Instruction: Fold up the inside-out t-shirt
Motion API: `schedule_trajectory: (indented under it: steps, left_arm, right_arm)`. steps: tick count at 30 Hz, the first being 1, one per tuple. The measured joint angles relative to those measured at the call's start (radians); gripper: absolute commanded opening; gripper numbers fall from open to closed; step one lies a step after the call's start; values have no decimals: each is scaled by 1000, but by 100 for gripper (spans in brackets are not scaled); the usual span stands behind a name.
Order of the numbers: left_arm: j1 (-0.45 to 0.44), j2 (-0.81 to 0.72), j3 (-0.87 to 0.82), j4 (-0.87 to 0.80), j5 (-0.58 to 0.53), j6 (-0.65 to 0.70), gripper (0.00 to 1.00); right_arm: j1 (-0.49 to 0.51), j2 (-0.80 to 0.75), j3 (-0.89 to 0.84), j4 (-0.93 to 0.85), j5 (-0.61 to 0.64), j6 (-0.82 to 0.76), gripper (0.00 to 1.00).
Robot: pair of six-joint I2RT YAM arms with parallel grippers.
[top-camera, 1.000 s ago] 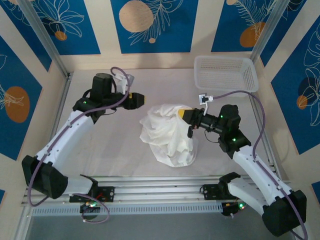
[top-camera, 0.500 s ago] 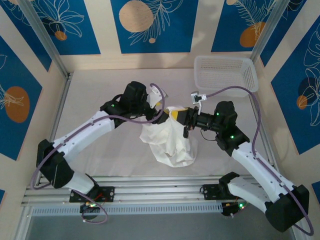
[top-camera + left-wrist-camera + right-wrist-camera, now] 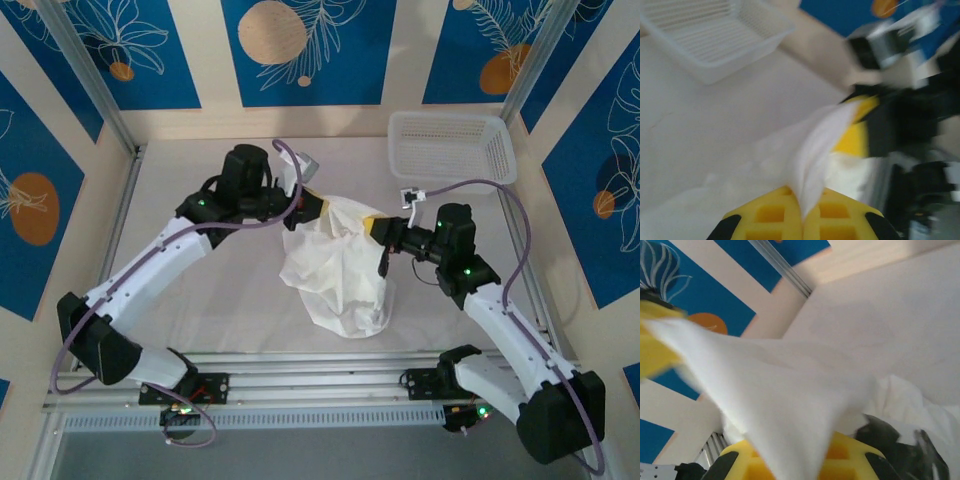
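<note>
The white t-shirt (image 3: 338,268) hangs bunched above the middle of the table, its top edge stretched between both grippers and its lower part resting on the surface. My left gripper (image 3: 318,207) is shut on the cloth at the upper left; the left wrist view shows a white fold (image 3: 815,155) pinched between the yellow fingers (image 3: 771,215). My right gripper (image 3: 374,226) is shut on the upper right edge, and in the right wrist view the t-shirt (image 3: 780,390) spreads out from its yellow fingers (image 3: 850,460).
A white mesh basket (image 3: 452,146) stands at the back right of the table (image 3: 200,290), also seen in the left wrist view as the basket (image 3: 715,35). Metal frame posts and blue patterned walls close in the sides and back.
The left arm swung in from the back left to the shirt's top, closed on the cloth, then drew slightly back left. The right gripper kept its hold and shifted a little right.
</note>
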Motion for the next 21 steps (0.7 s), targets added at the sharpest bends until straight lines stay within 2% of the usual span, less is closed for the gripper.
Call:
schedule_trajectory:
  steps: [3, 6, 9, 13, 16, 19, 21]
  left_arm:
    - [14, 0, 6, -21, 98, -88, 0]
    - [38, 0, 34, -27, 133, -140, 0]
    - [47, 3, 53, -26, 146, -181, 0]
    - [47, 22, 59, -26, 160, -221, 0]
    - [47, 37, 59, -27, 161, -240, 0]
    - [47, 39, 59, -27, 161, -255, 0]
    - [47, 39, 61, -27, 161, -258, 0]
  right_arm:
    - [9, -1, 22, -68, 40, -26, 31]
    - [29, -52, 21, -149, 130, -43, 45]
    - [132, -170, 17, -145, 238, -100, 47]
    - [372, -263, 3, -21, 366, -288, 45]
    - [494, -176, 34, 29, 440, -412, 46]
    - [534, -23, 98, 46, 550, -492, 56]
    - [538, 65, 121, 57, 646, -526, 54]
